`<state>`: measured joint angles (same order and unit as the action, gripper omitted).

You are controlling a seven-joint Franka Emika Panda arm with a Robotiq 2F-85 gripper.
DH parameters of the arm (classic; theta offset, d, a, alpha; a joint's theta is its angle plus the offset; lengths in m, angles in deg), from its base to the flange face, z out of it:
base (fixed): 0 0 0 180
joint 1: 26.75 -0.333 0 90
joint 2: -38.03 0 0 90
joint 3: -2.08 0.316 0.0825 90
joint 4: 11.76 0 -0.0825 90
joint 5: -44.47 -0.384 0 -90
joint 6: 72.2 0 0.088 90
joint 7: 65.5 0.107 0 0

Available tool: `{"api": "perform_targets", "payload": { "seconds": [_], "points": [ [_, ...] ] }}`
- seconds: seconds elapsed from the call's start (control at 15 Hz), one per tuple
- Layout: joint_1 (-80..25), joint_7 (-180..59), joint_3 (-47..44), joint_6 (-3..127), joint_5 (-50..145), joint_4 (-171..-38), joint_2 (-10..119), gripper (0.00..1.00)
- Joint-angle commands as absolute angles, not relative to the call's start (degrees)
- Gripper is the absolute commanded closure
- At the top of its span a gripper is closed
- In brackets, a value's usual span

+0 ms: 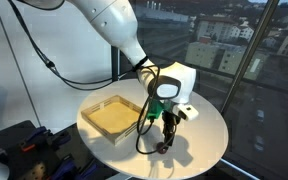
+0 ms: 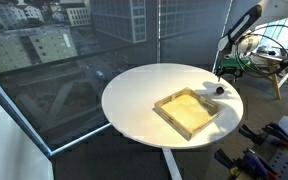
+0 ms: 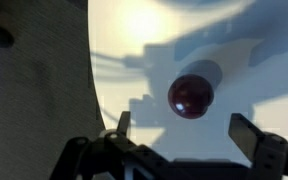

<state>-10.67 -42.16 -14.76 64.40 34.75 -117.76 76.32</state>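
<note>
A small dark red ball (image 3: 191,95) lies on the round white table (image 1: 204,125). In the wrist view it sits just ahead of my gripper (image 3: 182,128), between the lines of the two spread fingers. My gripper is open and empty, and hovers close above the ball near the table's edge. In both exterior views the ball shows as a small dark spot (image 1: 165,147) (image 2: 220,89) under the gripper (image 1: 169,130) (image 2: 222,72).
A shallow wooden tray (image 1: 112,116) (image 2: 189,111) sits on the table beside the gripper. The table's edge (image 3: 88,90) runs close at the left in the wrist view. Large windows stand behind; tools and cables lie on benches nearby (image 2: 254,160).
</note>
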Motion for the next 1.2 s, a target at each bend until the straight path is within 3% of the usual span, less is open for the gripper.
{"api": "perform_targets", "payload": {
  "seconds": [0.0, 1.13],
  "points": [
    [-10.12, -42.44, -14.11, 65.93, 33.44, -116.19, 77.93, 0.0],
    [-10.93, -42.23, -13.25, 70.77, 33.31, -116.5, 81.24, 0.0]
  ]
}}
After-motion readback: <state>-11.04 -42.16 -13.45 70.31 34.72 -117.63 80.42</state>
